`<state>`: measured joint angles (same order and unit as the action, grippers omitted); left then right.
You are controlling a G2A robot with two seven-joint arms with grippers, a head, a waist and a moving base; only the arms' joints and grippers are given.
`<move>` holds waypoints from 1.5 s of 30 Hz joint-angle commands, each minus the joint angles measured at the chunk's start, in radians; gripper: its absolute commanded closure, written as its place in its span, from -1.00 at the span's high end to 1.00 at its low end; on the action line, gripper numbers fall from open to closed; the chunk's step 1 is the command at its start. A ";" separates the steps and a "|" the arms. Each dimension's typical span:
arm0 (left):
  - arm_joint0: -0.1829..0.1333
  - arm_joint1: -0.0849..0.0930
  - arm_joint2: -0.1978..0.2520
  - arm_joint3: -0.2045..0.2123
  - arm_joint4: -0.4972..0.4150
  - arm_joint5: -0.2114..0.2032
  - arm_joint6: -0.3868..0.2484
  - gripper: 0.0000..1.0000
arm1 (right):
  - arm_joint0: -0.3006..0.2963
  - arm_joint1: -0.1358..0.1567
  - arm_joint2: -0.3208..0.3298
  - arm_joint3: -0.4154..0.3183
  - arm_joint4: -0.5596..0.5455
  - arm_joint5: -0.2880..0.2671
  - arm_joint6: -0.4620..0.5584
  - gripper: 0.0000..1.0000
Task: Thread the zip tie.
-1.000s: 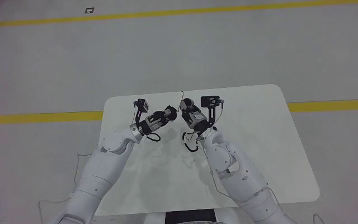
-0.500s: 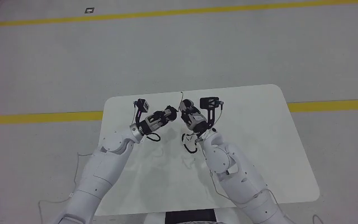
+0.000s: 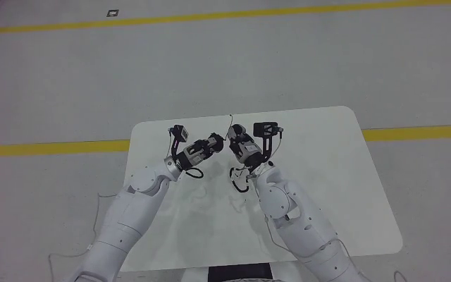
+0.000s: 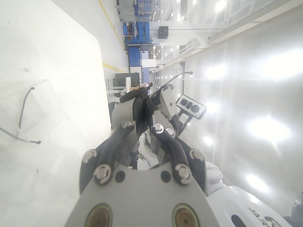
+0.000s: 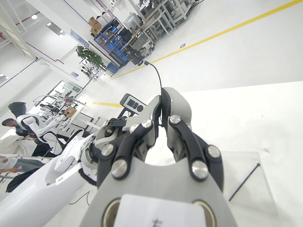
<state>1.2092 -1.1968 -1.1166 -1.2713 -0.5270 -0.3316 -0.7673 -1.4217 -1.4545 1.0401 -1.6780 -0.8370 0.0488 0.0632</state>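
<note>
Above the middle of the white bench [image 3: 317, 141], toward its far edge, both arms meet with their tips close together. The right pincer [image 5: 162, 103] is clenched on the black zip tie [image 5: 158, 76]. The strap comes out from between its two fingertips, rises free and bends over. Its small square head is at the upper end, in the air. From the top view the zip tie [image 3: 229, 121] shows as a thin line that stands up just over the place where the two pincers meet.

The left pincer [image 4: 141, 100] is just beside the right one, tip toward tip. Its fingers are pressed together, with dark padding between them. I cannot tell if any part of the strap is caught there.

On the bench lies a clear tray [image 5: 260, 159], flat, lower than the held strap. A spare zip tie [image 5: 243, 181] lies straight in it. The left wrist view shows a spare zip tie [image 4: 23, 105] in the tray too, and a second one beside it that crosses the tray edge.
</note>
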 commanded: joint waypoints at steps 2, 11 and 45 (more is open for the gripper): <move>0.000 0.000 0.001 -0.002 -0.002 -0.006 0.003 -1.00 | -0.001 0.000 0.002 -0.002 0.002 0.002 -0.005 -1.00; 0.007 0.002 -0.001 -0.022 0.029 -0.008 0.032 -1.00 | -0.009 -0.002 -0.002 -0.018 0.003 0.023 -0.005 -1.00; 0.030 -0.007 -0.041 -0.061 0.034 -0.008 0.037 -1.00 | -0.005 -0.002 -0.014 -0.005 -0.022 0.001 0.011 -1.00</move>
<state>1.2383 -1.2032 -1.1564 -1.3321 -0.4933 -0.3400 -0.7293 -1.4270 -1.4566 1.0266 -1.6840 -0.8596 0.0526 0.0732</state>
